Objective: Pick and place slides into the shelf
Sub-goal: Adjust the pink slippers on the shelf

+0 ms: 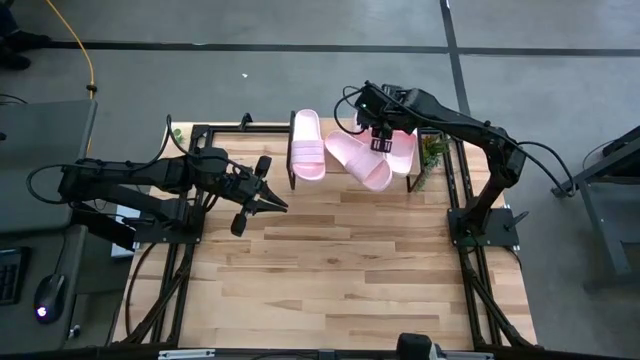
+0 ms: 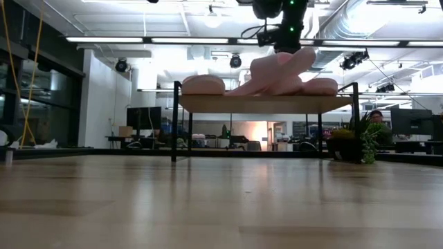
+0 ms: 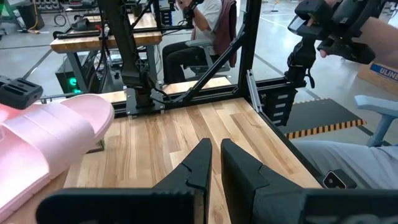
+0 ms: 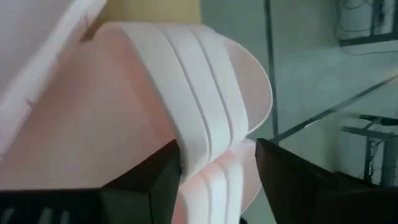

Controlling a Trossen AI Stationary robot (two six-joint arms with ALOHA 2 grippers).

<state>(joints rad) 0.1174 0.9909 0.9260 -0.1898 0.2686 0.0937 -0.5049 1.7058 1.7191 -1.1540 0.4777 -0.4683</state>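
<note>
Four pale pink slides lie on the shelf (image 1: 300, 185) at the table's far edge. One slide (image 1: 306, 146) lies flat at the left and another (image 1: 403, 152) at the right. A middle slide (image 1: 358, 162) lies slantwise; in the low view this slide (image 2: 277, 72) tilts, with one end raised over its neighbour. My right gripper (image 1: 381, 142) hangs open over the slides behind and right of it, its fingers by the strap band (image 4: 208, 134) of one of those. My left gripper (image 1: 268, 196) hovers shut and holds nothing, left of the shelf above the tabletop. My right gripper comes down slanting from above, with its fingers by the strap band of a slide behind the tilted one. One finger (image 4: 163, 177) lies close against the strap's edge, and I cannot tell whether it touches. The other finger (image 4: 292, 183) stands clear of the strap.
A small green plant (image 1: 432, 155) stands at the shelf's right end. Black frame rails (image 1: 462, 200) run along both table sides. Bare wood tabletop (image 1: 340, 270) spreads in front of the shelf. A seated person (image 3: 205, 25) shows beyond the table.
</note>
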